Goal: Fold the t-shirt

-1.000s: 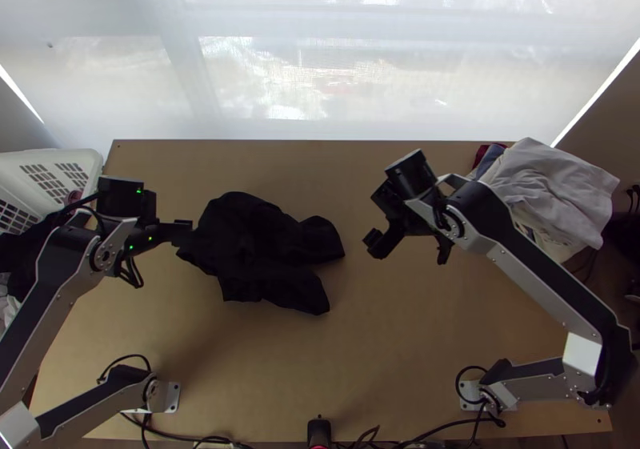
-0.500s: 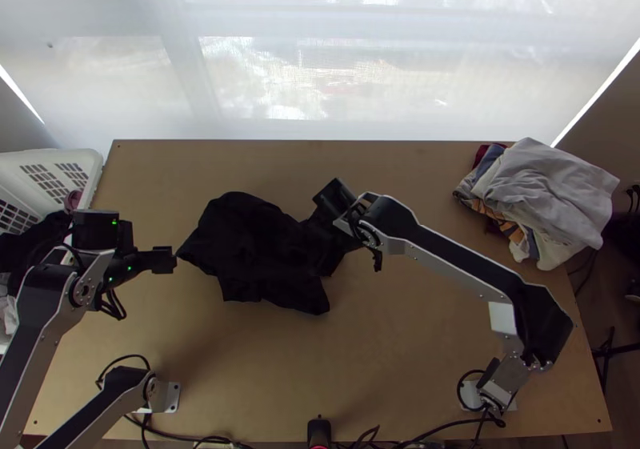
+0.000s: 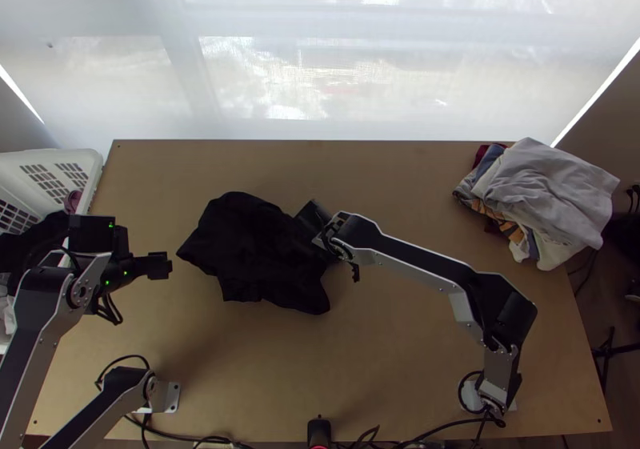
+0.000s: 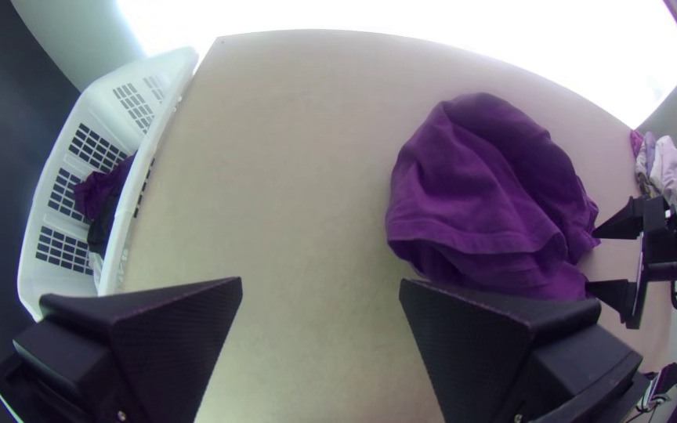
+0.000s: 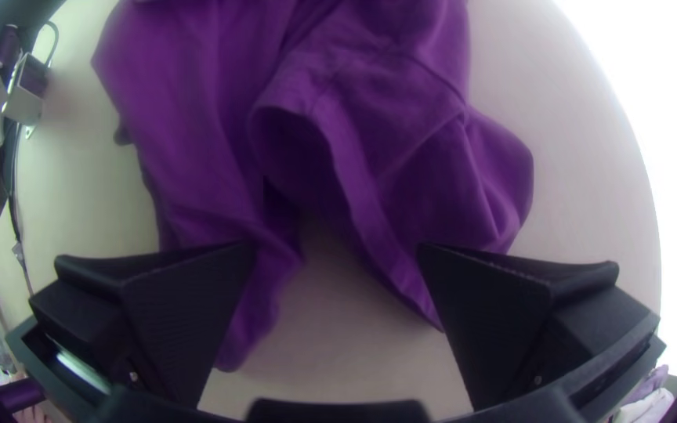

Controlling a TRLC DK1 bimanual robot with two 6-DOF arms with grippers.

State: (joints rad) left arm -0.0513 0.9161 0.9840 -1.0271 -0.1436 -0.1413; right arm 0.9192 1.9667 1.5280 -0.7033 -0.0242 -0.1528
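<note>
Right gripper, jaws wide, reached bunched dark cloth t-shirt; left gripper, jaws apart, withdrew; grasping seems next.

The right tool has swung in from apart off the t-shirt to its 3 o'clock edge, baring more of the clothes pile at the tabletop's 2 o'clock, while the left tool has drawn off toward 8 o'clock.
</note>
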